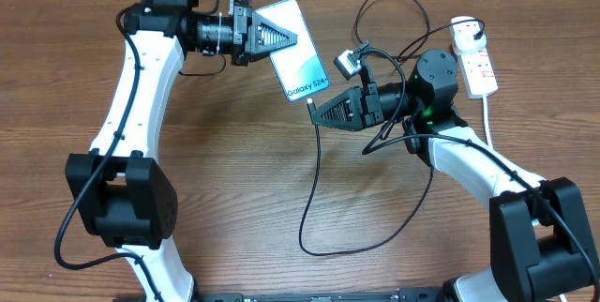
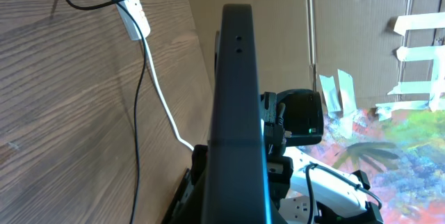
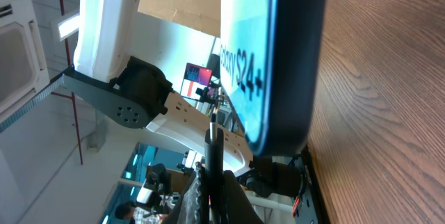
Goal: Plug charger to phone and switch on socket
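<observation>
1. Left hand (image 1: 292,36): at 11 o'clock of the table (image 1: 234,171), pointing toward 3 o'clock. Its fingers are closed on the upper end of the phone (image 1: 298,53) and hold it raised off the table surface. In the left wrist view the phone appears edge-on as a dark vertical bar.

2. Phone: at about 12 o'clock, tilted, with the light blue screen facing up and the "Galaxy S24+" text near its lower end. The lower end points toward 5 o'clock.

3. Right hand (image 1: 317,111): just right of centre, pointing toward 9 o'clock. Its fingers are clamped on the charger (image 1: 319,157) directly behind the connector tip (image 3: 214,133). The tip stands just beside the lower edge of the phone. Whether the two touch cannot be determined.

4. Charger cable: runs from the right hand toward 6 o'clock, loops on the table, then passes back under the right arm.

5. Socket (image 1: 476,63): lies flat at 2 o'clock, well apart from the phone. The black plug end (image 1: 466,28) sits on its far end. The thick white lead (image 1: 489,119) leaves its near end toward 5 o'clock. The switch position cannot be determined.
</observation>
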Controlling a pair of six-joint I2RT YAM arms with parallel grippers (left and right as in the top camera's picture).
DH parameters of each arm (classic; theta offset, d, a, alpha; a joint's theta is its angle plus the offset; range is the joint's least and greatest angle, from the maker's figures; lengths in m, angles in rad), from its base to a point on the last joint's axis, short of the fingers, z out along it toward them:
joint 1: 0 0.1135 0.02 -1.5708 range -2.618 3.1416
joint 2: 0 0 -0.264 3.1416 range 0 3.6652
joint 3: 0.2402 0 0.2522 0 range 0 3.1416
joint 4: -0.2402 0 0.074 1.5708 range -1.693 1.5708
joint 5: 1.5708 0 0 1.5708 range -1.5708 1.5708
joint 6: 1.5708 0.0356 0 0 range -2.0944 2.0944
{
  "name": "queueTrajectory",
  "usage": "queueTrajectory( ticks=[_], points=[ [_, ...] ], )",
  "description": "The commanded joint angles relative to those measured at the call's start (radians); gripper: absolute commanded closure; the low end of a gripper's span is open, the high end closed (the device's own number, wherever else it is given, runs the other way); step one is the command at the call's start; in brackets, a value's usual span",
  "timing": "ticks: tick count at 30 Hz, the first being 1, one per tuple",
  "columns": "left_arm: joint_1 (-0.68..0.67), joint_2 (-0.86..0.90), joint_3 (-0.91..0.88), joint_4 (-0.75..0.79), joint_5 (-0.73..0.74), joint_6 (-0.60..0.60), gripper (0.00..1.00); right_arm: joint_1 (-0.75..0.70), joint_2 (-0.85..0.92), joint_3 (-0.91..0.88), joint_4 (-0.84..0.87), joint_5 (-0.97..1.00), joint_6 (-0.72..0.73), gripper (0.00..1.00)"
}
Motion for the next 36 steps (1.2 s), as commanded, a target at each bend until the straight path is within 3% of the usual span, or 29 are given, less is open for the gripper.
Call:
queueTrajectory(
  ticks=[1,36],
  points=[
    [0.005,-0.006,0.001,0.001,0.070,0.026,0.96,0.002,-0.023,0.018,0.008,-0.009,0.001,0.96],
    [0.013,-0.006,0.001,-0.048,0.087,0.042,0.96,0.002,-0.023,0.018,0.008,-0.004,0.004,0.96]
  ],
)
